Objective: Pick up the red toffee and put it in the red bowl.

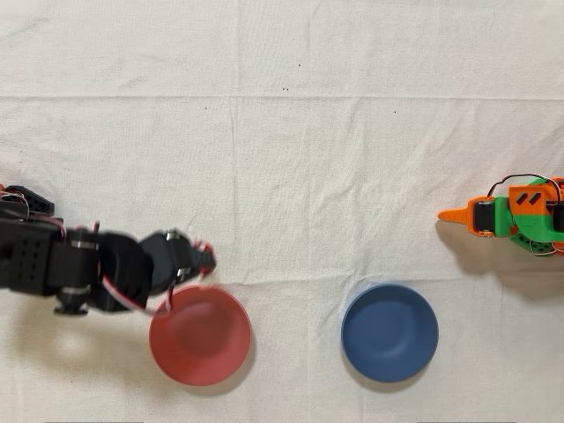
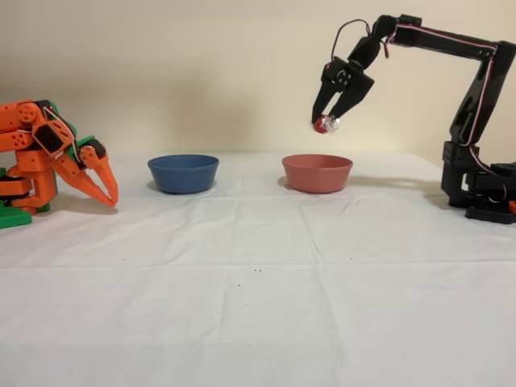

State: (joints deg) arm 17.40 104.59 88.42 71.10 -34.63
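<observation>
The red bowl (image 1: 200,336) (image 2: 317,172) sits on the white cloth, plain inside. High above its rim my black gripper (image 2: 326,121) (image 1: 201,264) is shut on the red toffee (image 2: 323,123), a small shiny red candy with a clear wrapper end sticking out. In the fixed view the toffee hangs well clear of the bowl, roughly over its middle. From overhead the gripper sits at the bowl's upper left edge, and a blurred red spot (image 1: 208,262) shows at its tip.
A dark blue bowl (image 1: 389,332) (image 2: 183,172) stands beside the red one. The idle orange arm (image 1: 515,216) (image 2: 48,161) rests at the far side of the table. My arm's base (image 2: 484,189) stands on the cloth.
</observation>
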